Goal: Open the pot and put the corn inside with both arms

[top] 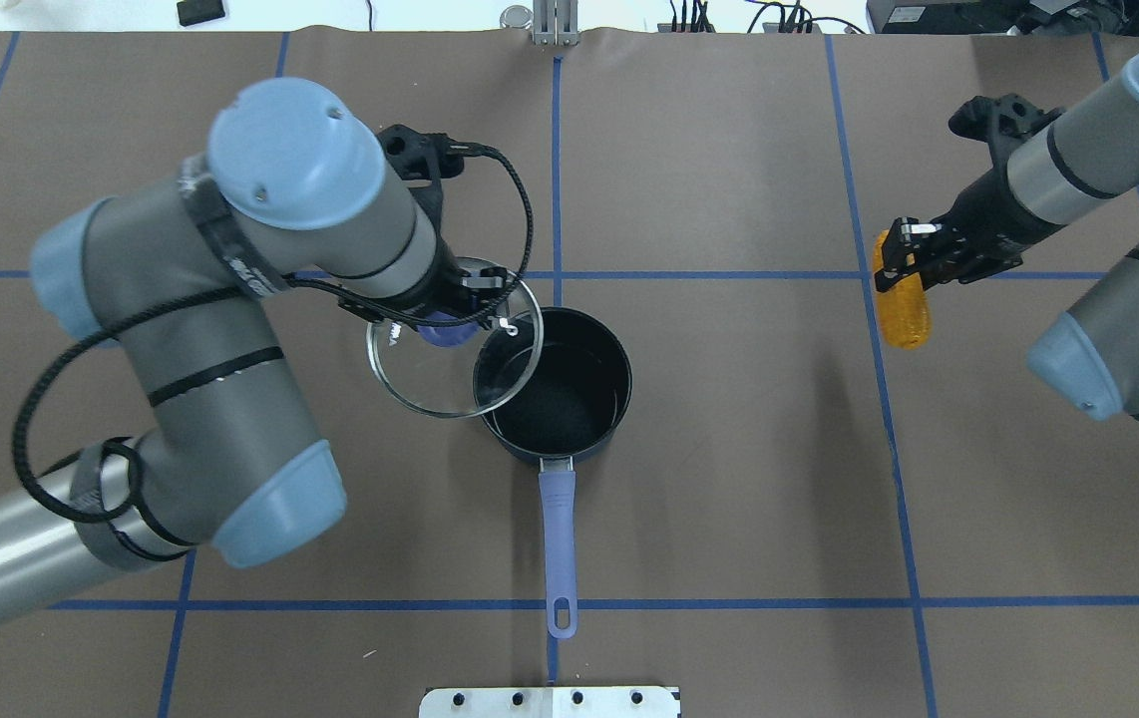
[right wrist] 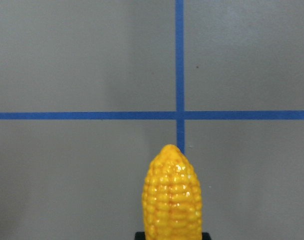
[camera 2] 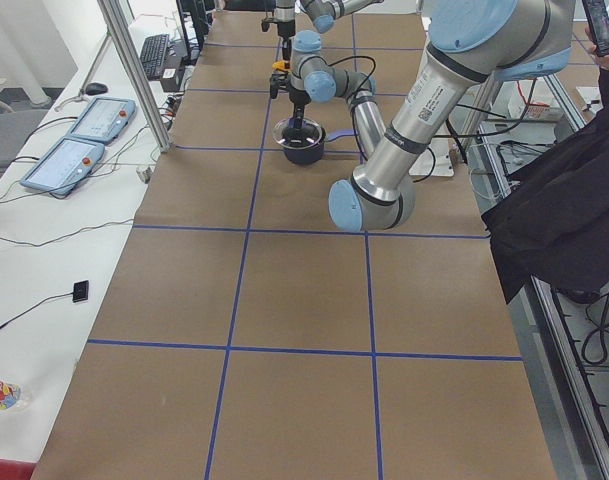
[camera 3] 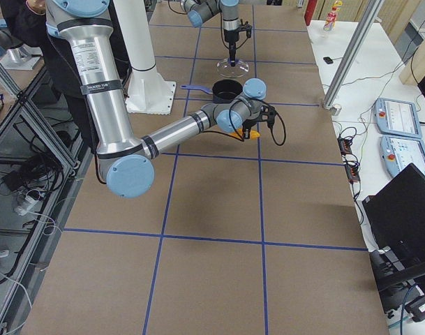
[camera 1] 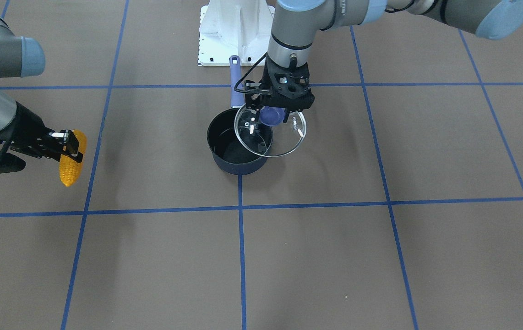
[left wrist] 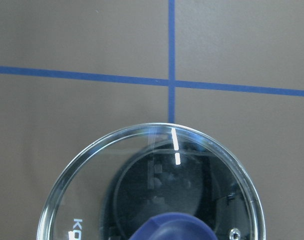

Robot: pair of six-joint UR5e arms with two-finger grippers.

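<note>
well, the corn looks a light, stiff plastic toy, and its bumpy kernel rows should keep it from slipping. the right fingers are clamped across its thick end, so the tapered tip hangs free. that seems a sound place to hold it, since it can go into the pot tip first. it is well away from the pot, on the robot's right.

the pot stands upright on the desk, its black inside bare, with the handle pointing toward the robot. it is probably rigid and steady enough to stay put.

the glass lid is likely smooth and breakable. the left fingers are closed on its blue knob and hold it raised. from above it overlaps the pot's rim on the robot's left.

white lettering on the lid starts "ko"; the rest is cut off.
</note>
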